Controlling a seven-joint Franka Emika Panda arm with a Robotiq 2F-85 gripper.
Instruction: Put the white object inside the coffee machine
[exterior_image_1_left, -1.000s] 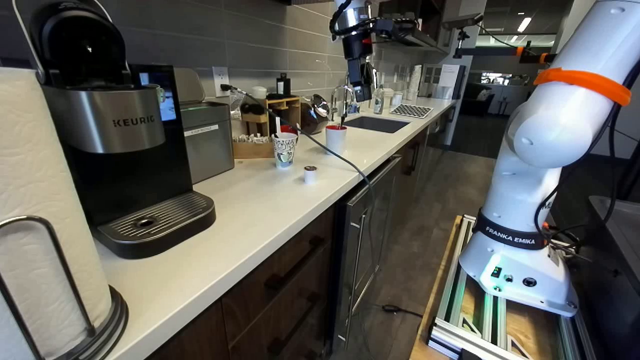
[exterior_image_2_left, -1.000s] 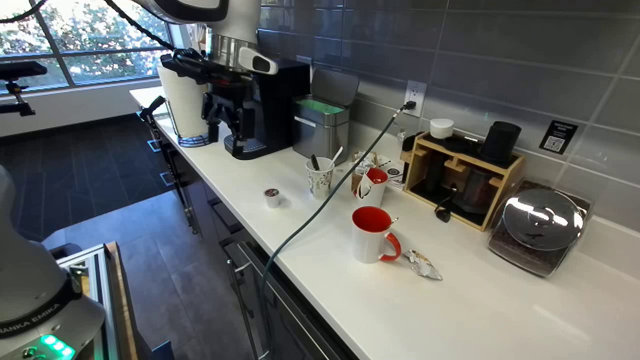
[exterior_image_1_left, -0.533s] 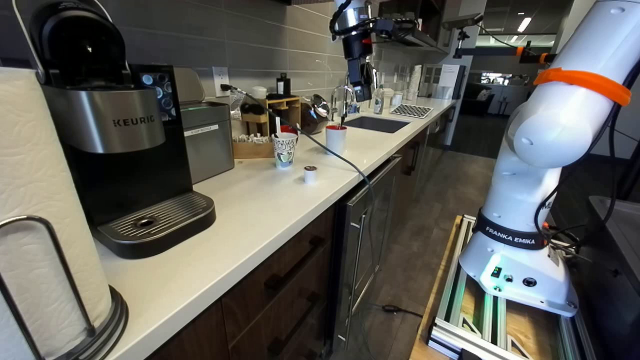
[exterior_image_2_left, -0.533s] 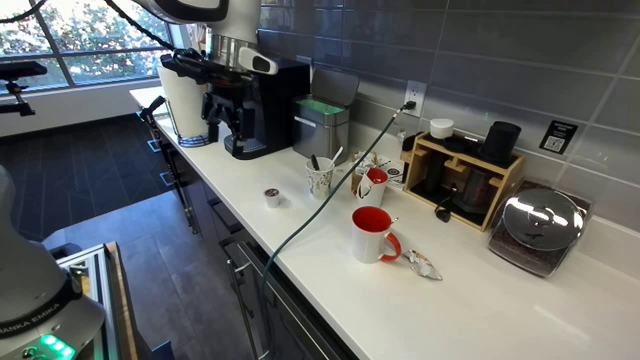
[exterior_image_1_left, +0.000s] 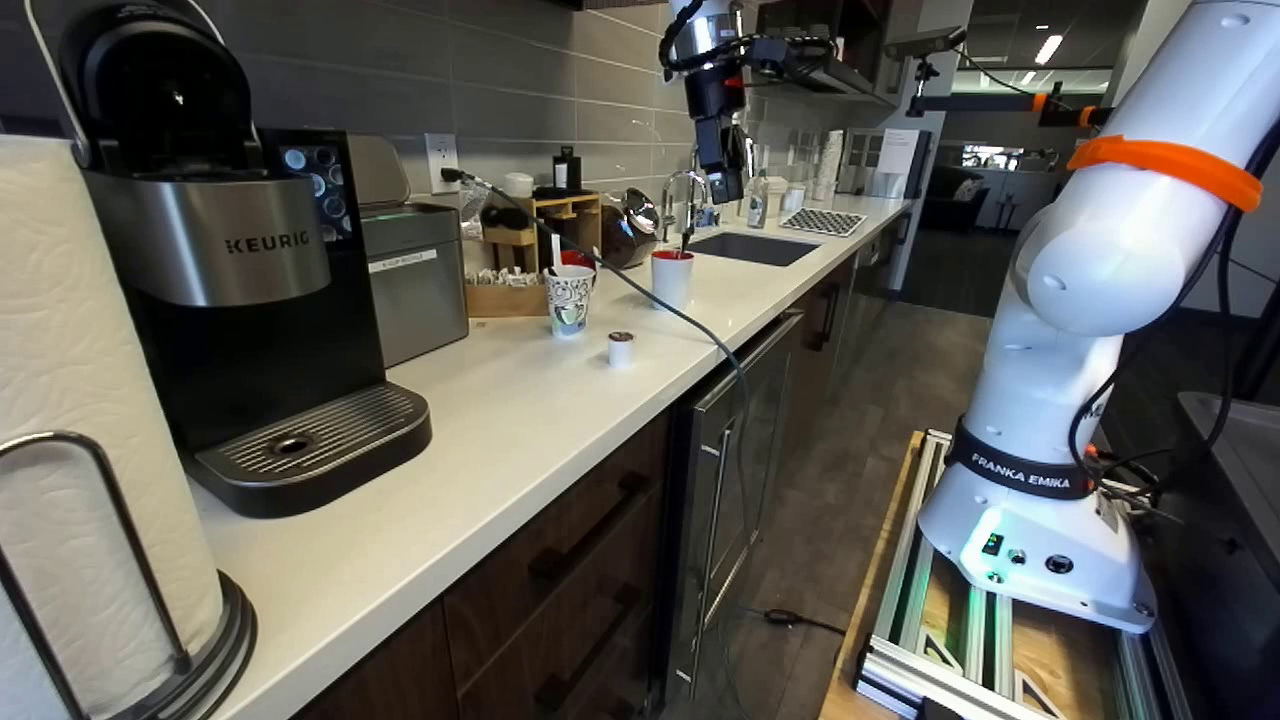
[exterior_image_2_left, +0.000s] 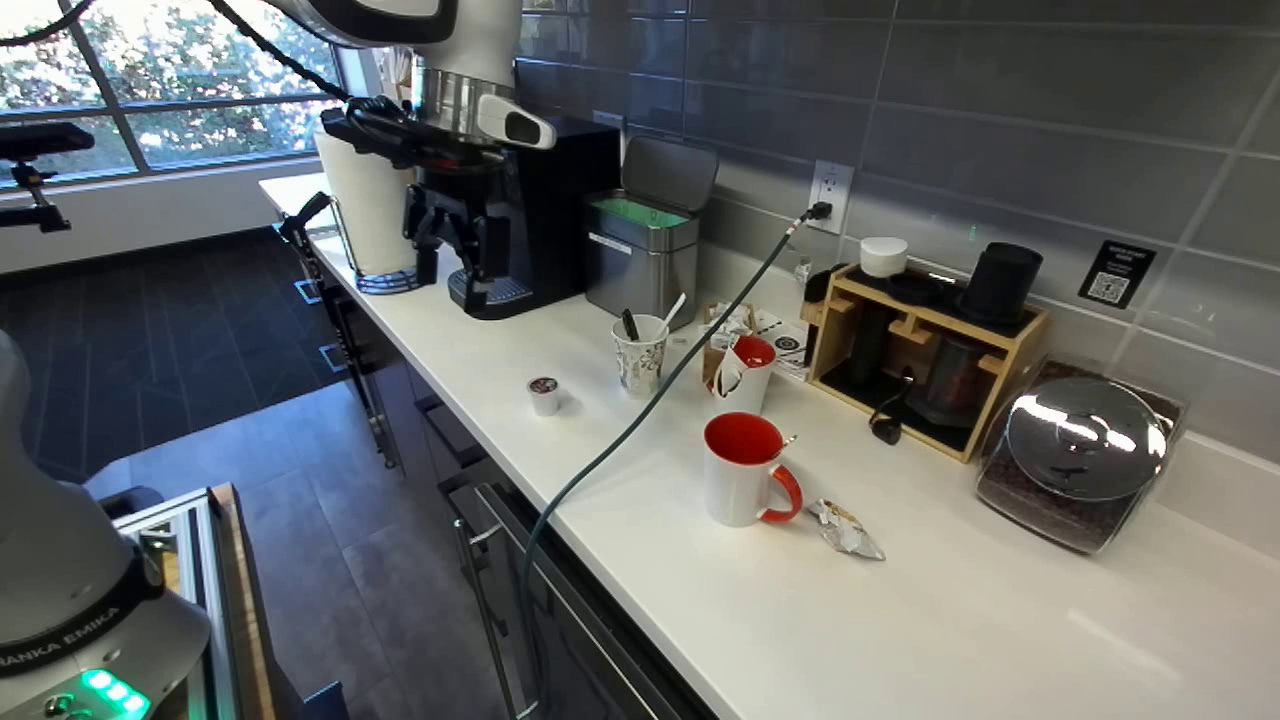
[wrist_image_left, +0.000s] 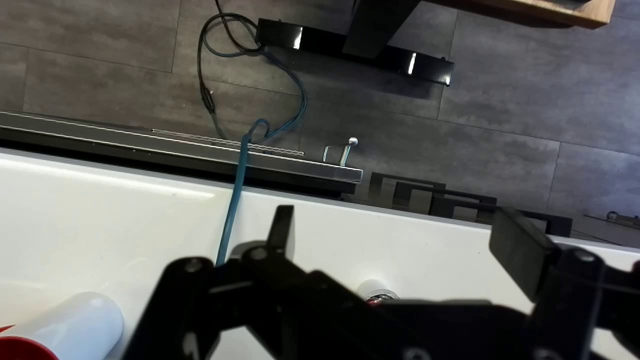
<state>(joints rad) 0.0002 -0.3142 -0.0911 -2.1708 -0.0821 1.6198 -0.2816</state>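
Note:
The white object is a small white pod with a dark and red lid. It stands upright on the white counter in both exterior views (exterior_image_1_left: 620, 352) (exterior_image_2_left: 545, 400). In the wrist view the pod (wrist_image_left: 371, 287) is partly hidden behind my gripper. The coffee machine (exterior_image_1_left: 215, 245) is black with silver trim, its domed top raised and its handle up. In an exterior view my gripper partly hides the machine (exterior_image_2_left: 575, 215). My gripper (wrist_image_left: 400, 237) is open and empty, fingers pointing down. It is well above the counter in both exterior views (exterior_image_1_left: 728, 190) (exterior_image_2_left: 455, 278).
A patterned cup with stirrers (exterior_image_2_left: 640, 362) stands beside the pod. A red-lined mug (exterior_image_2_left: 735, 490) and another mug stand farther along. A cable (exterior_image_2_left: 640, 425) hangs across the counter. A grey box (exterior_image_1_left: 415, 280) and a paper-towel roll (exterior_image_1_left: 90, 420) flank the machine.
The coffee machine's screen changed from a blue picture to several round icons between one second and half a second ago. The arm, gripper and pod have not visibly moved.

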